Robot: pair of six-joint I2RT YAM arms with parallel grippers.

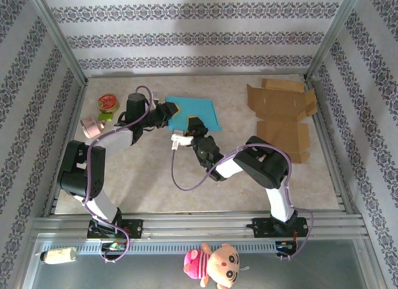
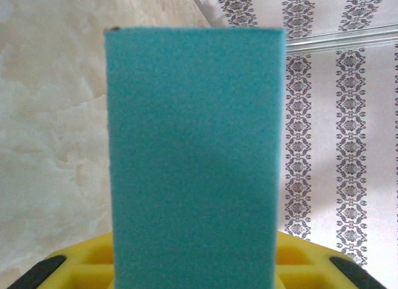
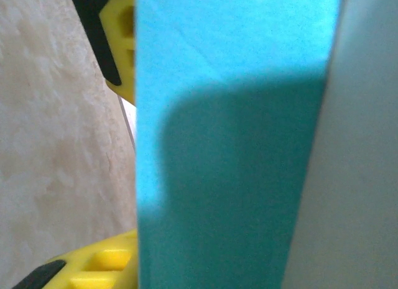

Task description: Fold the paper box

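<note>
**Both arms at the teal sheet**

We find the teal paper box (image 1: 198,107) at the table's back centre, its long axis running left to right. The left gripper (image 1: 166,114) meets its left end and the right gripper (image 1: 194,125) its near edge. Whether either one pinches the box, we cannot tell.

No legible text, label, brand or number on the teal paper box (image 1: 198,112), brown cardboard (image 1: 283,115) or round tin (image 1: 108,103).

The marbled table (image 1: 155,196) bears a teal paper box (image 1: 198,109), brown cardboard (image 1: 283,118), tin (image 1: 108,103) and pink roll (image 1: 91,127).
</note>
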